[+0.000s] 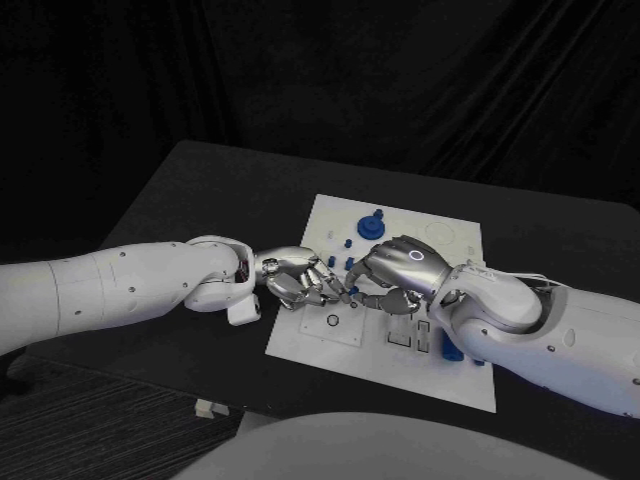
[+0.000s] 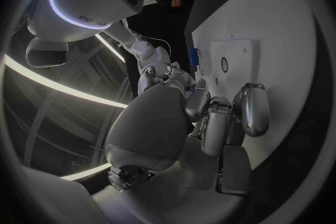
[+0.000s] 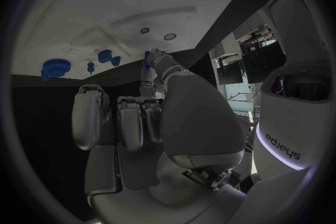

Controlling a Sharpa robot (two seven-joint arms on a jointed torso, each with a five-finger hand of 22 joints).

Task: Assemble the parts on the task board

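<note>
The white task board (image 1: 407,375) lies in the middle of the black table. My right hand (image 1: 402,268) hangs over its middle and pinches a small blue part (image 3: 146,58) at its fingertips. My left hand (image 1: 300,279) sits at the board's left edge with its fingers (image 2: 252,109) curled in, and nothing shows in them. The two hands nearly meet. A blue gear (image 1: 374,219) stands at the board's far end, with small blue pegs (image 1: 346,241) near it. A round hole (image 2: 224,64) lies in the board.
Another blue part (image 1: 450,350) stands by the board's near right side, close to my right forearm (image 1: 551,330). A small white object (image 1: 205,407) lies at the table's near left edge. Black table (image 1: 190,190) surrounds the board.
</note>
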